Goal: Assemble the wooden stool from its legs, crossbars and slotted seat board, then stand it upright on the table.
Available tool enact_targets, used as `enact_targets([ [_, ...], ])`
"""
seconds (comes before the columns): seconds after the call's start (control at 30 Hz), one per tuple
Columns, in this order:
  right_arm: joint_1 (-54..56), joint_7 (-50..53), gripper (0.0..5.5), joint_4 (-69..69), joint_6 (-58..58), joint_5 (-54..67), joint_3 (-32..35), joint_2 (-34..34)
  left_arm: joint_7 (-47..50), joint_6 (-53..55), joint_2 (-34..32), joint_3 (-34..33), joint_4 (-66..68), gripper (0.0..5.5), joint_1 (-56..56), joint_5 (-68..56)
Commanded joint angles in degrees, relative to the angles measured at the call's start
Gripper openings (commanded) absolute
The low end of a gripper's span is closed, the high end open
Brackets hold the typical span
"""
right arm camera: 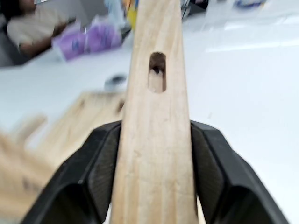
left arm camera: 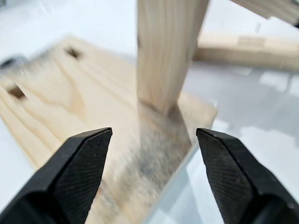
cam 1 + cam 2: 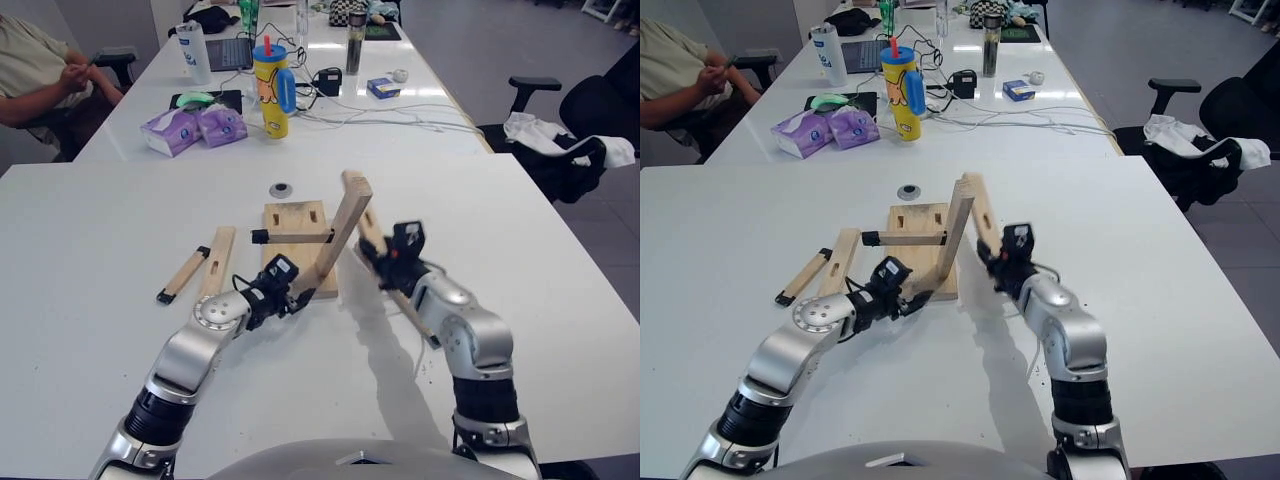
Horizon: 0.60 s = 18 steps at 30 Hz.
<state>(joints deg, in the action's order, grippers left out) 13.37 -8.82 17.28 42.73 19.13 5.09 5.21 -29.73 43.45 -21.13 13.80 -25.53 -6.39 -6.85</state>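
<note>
Pale wood stool parts lie mid-assembly on a white table (image 3: 100, 300), while drink containers stand on the adjoining table behind. A yellow cup (image 3: 268, 95) with a blue handle carries a red straw (image 3: 267, 44) through its lid. A lidded tumbler (image 3: 193, 52) and a dark bottle (image 3: 354, 42) stand farther back, and what they hold cannot be seen. Two purple tissue packs (image 3: 195, 127) lie near the cup.

The left gripper (image 2: 154, 133) is spread wide, its black fingers (image 2: 81, 163) to either side of the foot of a leaning leg (image 3: 340, 225) and touching neither the leg nor anything else. The right gripper (image 1: 155, 126) is clamped on a second leg (image 1: 156, 93), its pads pressed flat against both sides just below an oblong slot cut through the wood.

The slotted seat board (image 3: 290, 215) lies flat at the table's centre. The leaning leg rises from the board's near end and tilts away to the right; whether its foot sits in a slot cannot be told. A crossbar (image 3: 297, 237) with a dark tip juts out level from that leg, over the board. The gripped leg is tilted, with its upper end just beside the leaning leg. To the left of the board, apart from it, a spare leg (image 3: 217, 262) and a loose crossbar (image 3: 184, 274) lie side by side on the table.
</note>
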Motion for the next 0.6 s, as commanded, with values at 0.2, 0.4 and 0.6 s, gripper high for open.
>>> enact_targets([
  [0.2, 12.09, -10.33, 2.08, -0.58, 0.45, 20.43, 11.76, 3.06, -12.06, 5.92, -3.88, -10.2, -11.91, 3.34, 5.93, -22.36],
  [0.4, 15.52, -18.71, 2.08, 1.41, 13.06, 43.54, 14.89, 9.49, -12.25, 12.5, -4.25, -21.46, -12.63, 3.34, 0.3, -42.13],
  [0.6, 15.86, -18.7, 2.08, 1.45, 21.46, 66.96, 13.91, 14.3, -6.81, 16.68, -5.62, -30.16, -6.32, 3.88, -6.55, -62.99],
])
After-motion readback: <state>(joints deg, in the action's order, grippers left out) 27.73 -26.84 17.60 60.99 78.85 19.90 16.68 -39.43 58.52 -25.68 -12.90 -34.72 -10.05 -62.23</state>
